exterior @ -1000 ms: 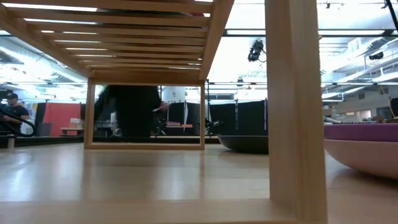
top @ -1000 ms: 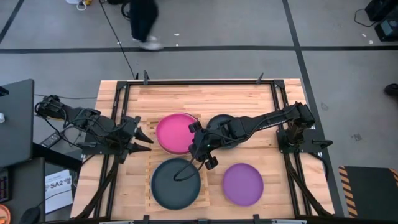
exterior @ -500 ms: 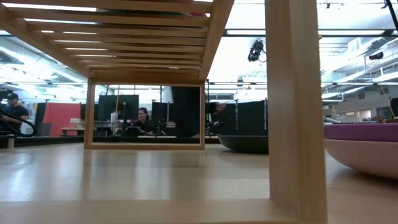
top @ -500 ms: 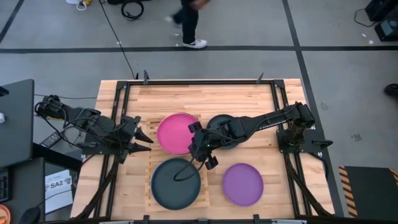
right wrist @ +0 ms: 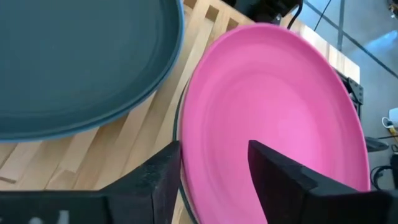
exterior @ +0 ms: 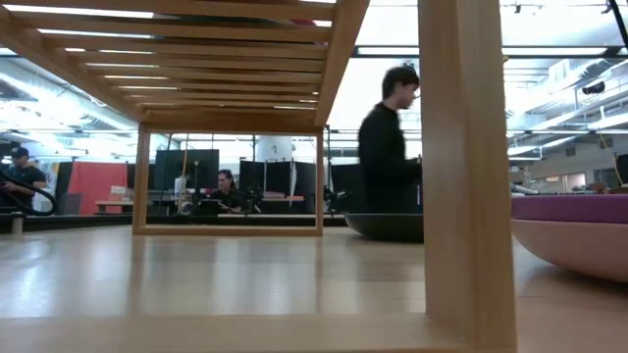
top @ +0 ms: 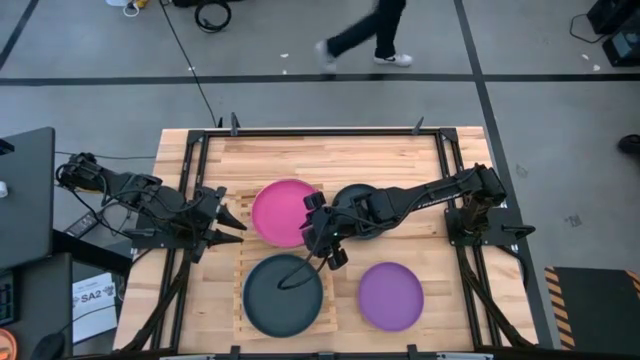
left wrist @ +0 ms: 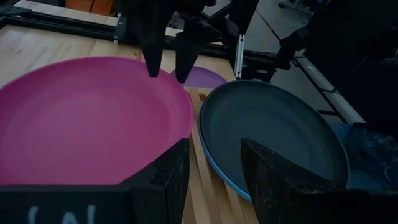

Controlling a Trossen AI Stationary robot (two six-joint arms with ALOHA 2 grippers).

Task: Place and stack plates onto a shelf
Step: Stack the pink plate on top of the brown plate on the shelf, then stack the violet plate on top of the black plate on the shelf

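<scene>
the magenta plate sits at the centre of the high view on the upper end of the shelf, with the dark grey plate just below it on the lower end. a second dark plate, blue at the rim, lies right of the magenta one under the right arm, and the purple plate rests on a pink one at lower right.

the right gripper hangs at the magenta plate's right edge, its fingers spread with nothing between them; in the right wrist view the right fingers stand on either side of that rim. the left gripper waits at centre left, just off the shelf, fingers likewise spread and empty.

these plates look light, stiff and matte, likely plastic, so they should neither flex nor slip much. the shallow raised rim is the only place to pinch; a grip at one edge will let the far side droop, so a firm bite well over the lip seems wise. the magenta plate's right rim, nearest the open fingers, is the natural hold.

for writing, a white sheet at the lower left of the high view reads what looks like "sa2", though it is small. no brand marks show on the plates.
</scene>
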